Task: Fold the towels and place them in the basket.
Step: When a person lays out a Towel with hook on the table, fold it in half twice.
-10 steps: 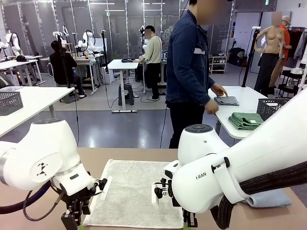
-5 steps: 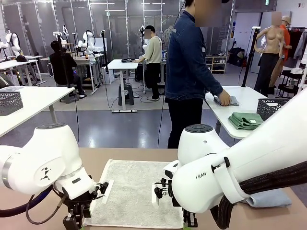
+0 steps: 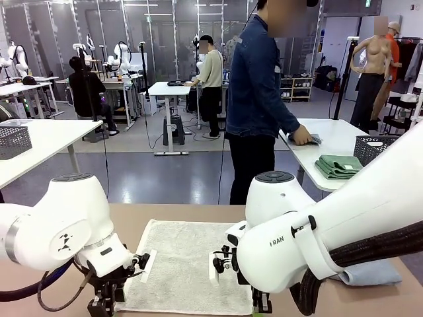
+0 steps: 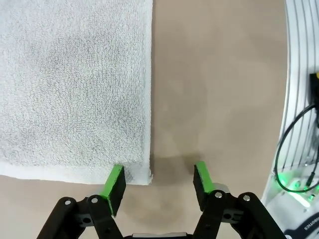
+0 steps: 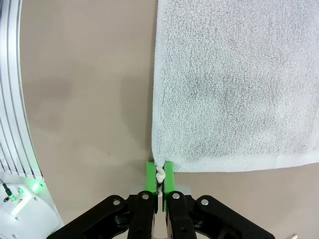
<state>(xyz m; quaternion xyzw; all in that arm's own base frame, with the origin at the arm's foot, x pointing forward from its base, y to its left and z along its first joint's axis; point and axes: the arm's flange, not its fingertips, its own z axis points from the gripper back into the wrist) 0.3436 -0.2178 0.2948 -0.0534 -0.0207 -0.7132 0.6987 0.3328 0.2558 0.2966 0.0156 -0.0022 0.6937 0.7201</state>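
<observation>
A cream-beige towel (image 3: 188, 264) lies spread flat on the brown table (image 3: 198, 211) between my two arms. My left gripper (image 4: 158, 181) is open at the towel's near corner (image 4: 142, 175). That corner lies between the fingers, against the left pad (image 4: 115, 183), and the other pad stands over bare table. My right gripper (image 5: 159, 178) is shut on the towel's other near corner, a white nub of cloth pinched between its pads. A pale blue-grey towel (image 3: 370, 272) lies bunched at the table's right, behind my right arm. Mesh baskets are in view on the white side tables.
A person in a denim jacket (image 3: 258, 86) stands beyond the far edge, hands on a white side table (image 3: 330, 135) that holds folded green cloths (image 3: 338, 166) and a dark mesh bin (image 3: 373, 146). Bare tabletop lies on both sides of the cream towel.
My left arm has shifted slightly down toward the towel's near corner. The right arm has stayed still. The person has shifted slightly back from the side table.
</observation>
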